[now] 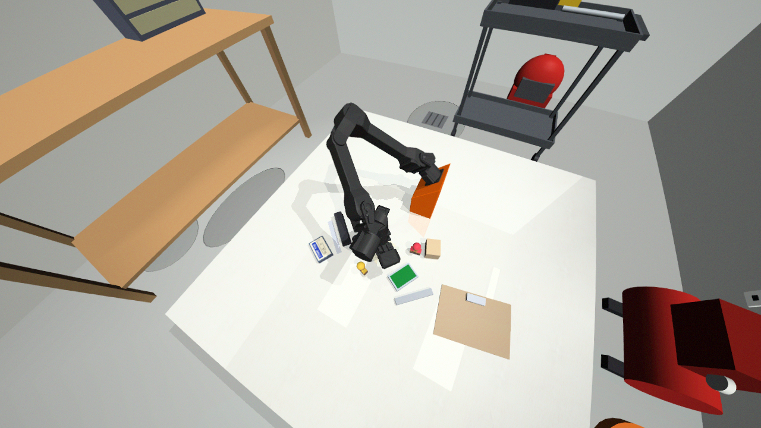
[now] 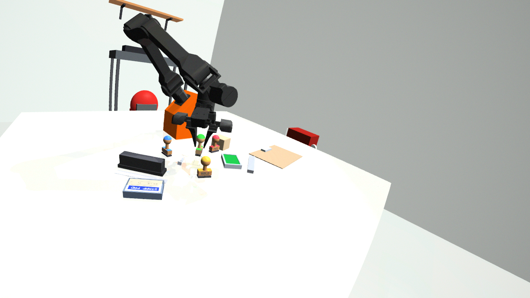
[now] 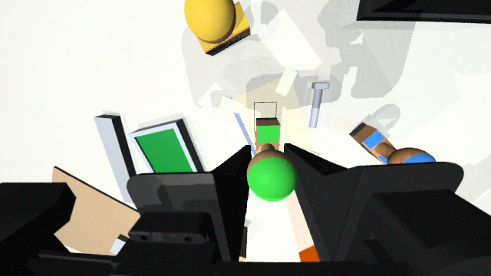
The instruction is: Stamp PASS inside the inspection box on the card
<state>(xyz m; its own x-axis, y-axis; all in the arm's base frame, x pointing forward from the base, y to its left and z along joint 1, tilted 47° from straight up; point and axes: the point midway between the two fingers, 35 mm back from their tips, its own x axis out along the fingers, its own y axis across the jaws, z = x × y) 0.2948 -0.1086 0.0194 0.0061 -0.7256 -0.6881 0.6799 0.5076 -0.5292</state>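
Note:
My gripper point(image 2: 200, 145) point(image 3: 267, 149) is shut on the green-topped stamp point(image 2: 201, 137) point(image 3: 272, 178), which hangs upright a little above the cream card point(image 2: 196, 162) point(image 3: 293, 123). Its lettering is not readable. In the wrist view, the stamp's base covers the lower part of the thin box outline point(image 3: 265, 102) on the card; the strip of box showing beyond it is bare, and the rest is hidden. The open green ink pad point(image 1: 402, 276) point(image 2: 231, 159) point(image 3: 165, 149) lies beside the card, left of the fingers in the wrist view.
Near the card stand the yellow HOLD stamp point(image 1: 361, 266) point(image 2: 205, 161), red-topped stamp point(image 1: 416, 247) point(image 2: 215, 138) and blue-topped stamp point(image 2: 167, 140). A bolt point(image 3: 315, 105), pale bar point(image 1: 413, 296), wooden block point(image 1: 432, 249), brown board point(image 1: 473, 324), black block point(image 2: 141, 163) and labelled stamp-pad box point(image 2: 143, 187) lie around.

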